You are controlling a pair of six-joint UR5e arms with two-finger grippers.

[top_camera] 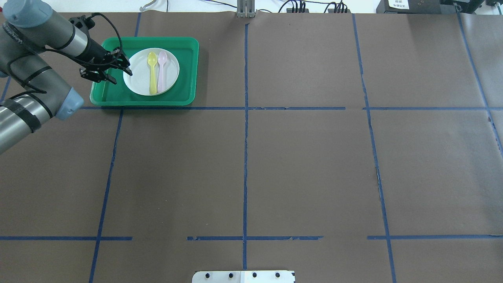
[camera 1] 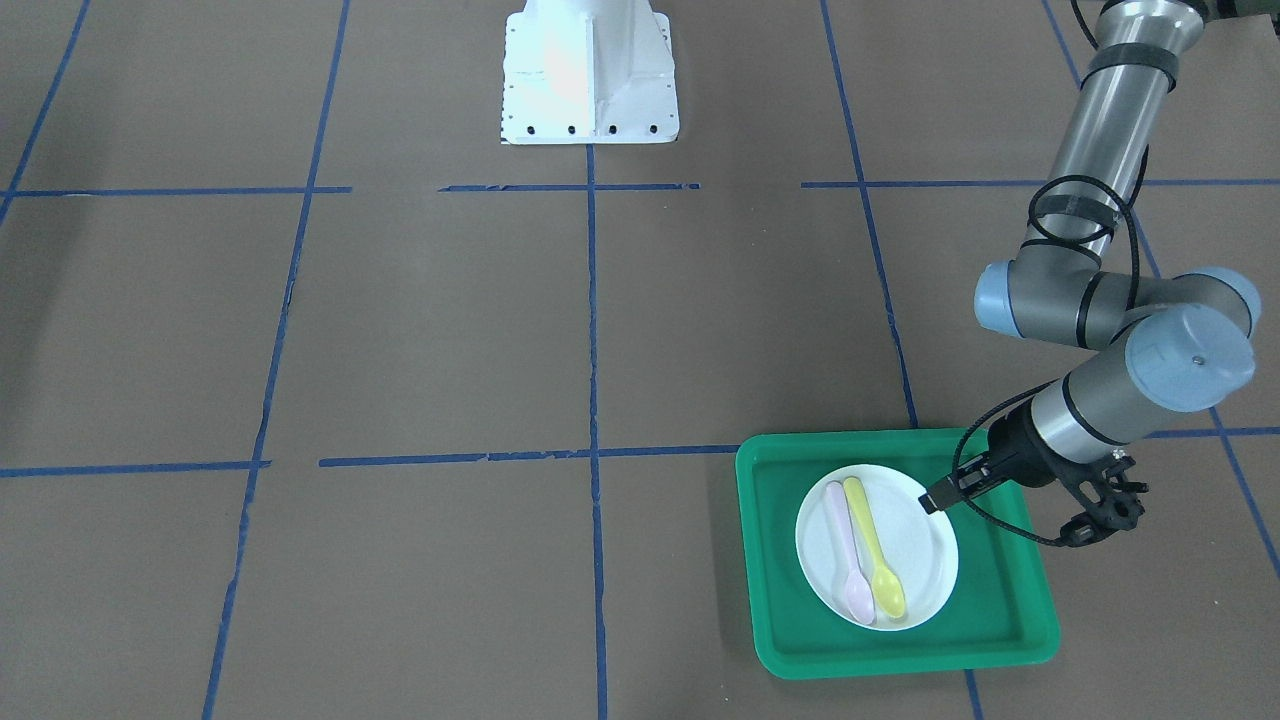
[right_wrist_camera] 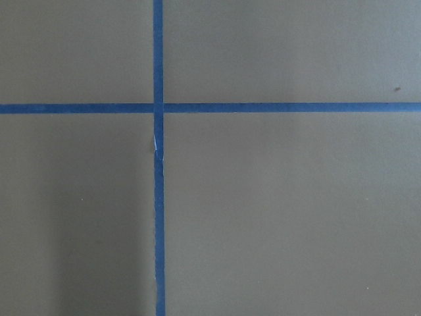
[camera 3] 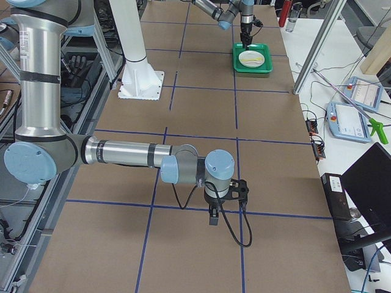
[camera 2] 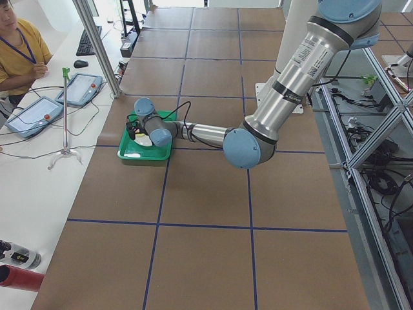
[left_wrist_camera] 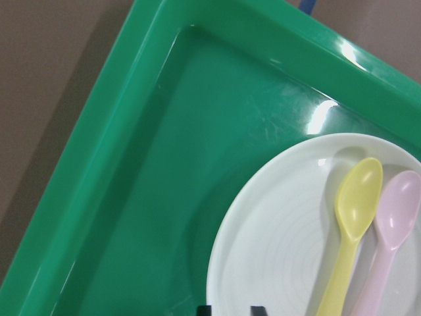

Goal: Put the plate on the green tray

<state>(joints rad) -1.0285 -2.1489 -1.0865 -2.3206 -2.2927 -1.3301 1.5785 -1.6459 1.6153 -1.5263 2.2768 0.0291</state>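
Left gripper (top_camera: 129, 72) has its fingers partly open and opening, just over the plate (top_camera: 135, 76) at its nearest rim. The plate lies flat in the green tray (top_camera: 184, 70), reaching ahead of the fingertips and carrying a yellow spoon (top_camera: 152, 72) and a pink spoon (top_camera: 161, 70). Right gripper (camera 3: 213, 220) is well apart from all this; it's empty, though can't tell how open it is.

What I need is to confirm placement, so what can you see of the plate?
The plate is small, round, white, plastic-looking, with a raised rim. It lies flat inside the green tray, carrying a yellow spoon and pink spoon side by side. The left gripper has its jaws at the rim; contact is unclear.
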